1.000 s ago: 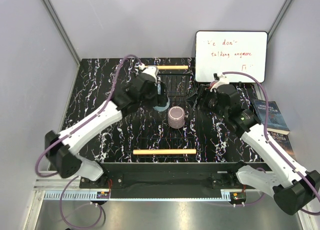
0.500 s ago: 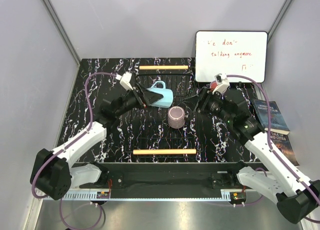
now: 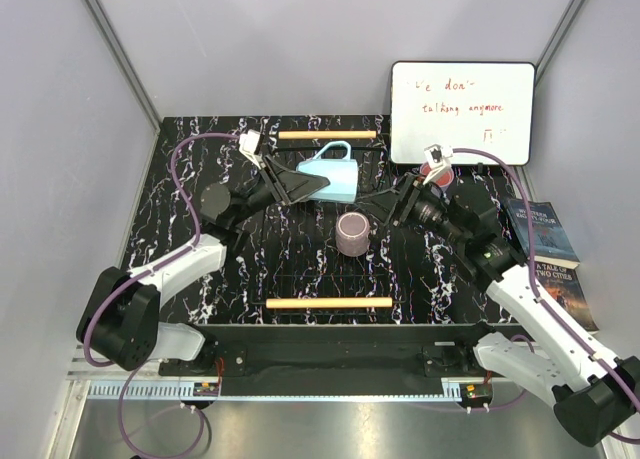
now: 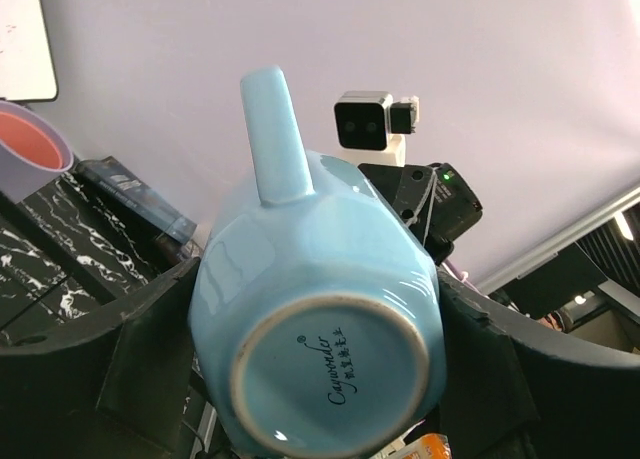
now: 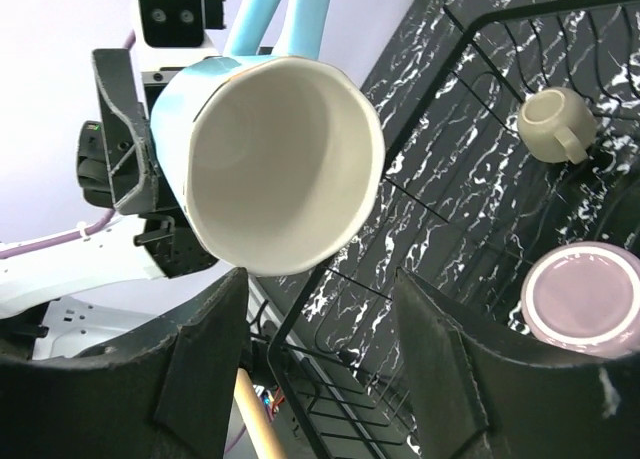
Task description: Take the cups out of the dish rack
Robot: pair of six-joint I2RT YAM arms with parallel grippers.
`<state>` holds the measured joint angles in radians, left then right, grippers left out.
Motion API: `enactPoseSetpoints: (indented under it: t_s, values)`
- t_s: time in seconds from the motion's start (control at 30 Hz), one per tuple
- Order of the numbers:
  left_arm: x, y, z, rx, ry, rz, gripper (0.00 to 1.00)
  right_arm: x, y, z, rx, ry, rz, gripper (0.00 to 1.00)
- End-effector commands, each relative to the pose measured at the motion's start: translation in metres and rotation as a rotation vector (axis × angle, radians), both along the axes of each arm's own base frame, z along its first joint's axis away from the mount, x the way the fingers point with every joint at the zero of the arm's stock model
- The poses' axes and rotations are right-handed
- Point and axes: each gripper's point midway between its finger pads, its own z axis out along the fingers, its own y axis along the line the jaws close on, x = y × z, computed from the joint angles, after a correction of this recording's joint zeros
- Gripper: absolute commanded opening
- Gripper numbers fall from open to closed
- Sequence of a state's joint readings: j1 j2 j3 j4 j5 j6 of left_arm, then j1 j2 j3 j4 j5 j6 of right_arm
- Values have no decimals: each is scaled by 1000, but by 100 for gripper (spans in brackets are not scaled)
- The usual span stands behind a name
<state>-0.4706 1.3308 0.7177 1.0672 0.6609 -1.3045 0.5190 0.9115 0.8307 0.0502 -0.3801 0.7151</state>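
Left pincer (image 3: 312, 186) clenched on light blue cup (image 3: 338, 179), held sideways above dish rack (image 3: 330, 279). Right pincer (image 3: 405, 203) spread, empty, facing cup's mouth. Risk: glazed wall slips, cup falls onto mauve cup (image 3: 352, 233).

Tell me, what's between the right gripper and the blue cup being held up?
Nothing: in the right wrist view, the light blue cup faces the open right gripper mouth-first across a bare gap.

You're looking at a smooth, glossy light blue glazed ceramic cup (image 4: 320, 319), white inside with a duller finish. Your left tool (image 4: 318, 364) has matt black plastic fingers (image 4: 150, 364). The thin black wire dish rack (image 3: 310, 264) has pale bare wooden bars (image 3: 329, 302); the black, white-veined marble-look counter (image 3: 430, 289) shines faintly.
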Motion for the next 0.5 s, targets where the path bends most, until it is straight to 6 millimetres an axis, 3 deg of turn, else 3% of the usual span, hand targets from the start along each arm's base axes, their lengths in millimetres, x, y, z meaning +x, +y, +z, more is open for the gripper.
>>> enactPoseSetpoints:
  t_s: [0.0, 0.23, 0.47]
  values:
    - [-29, 9, 42, -90, -182, -45, 0, -4, 1, 35, 63, -102, 12, 66]
    - [-20, 5, 33, -33, -166, -9, 0, -10, -7, 56, 77, -167, -10, 65]
    - [-21, -1, 27, -26, -154, -27, 0, -12, 7, 66, 108, -182, 67, 64]
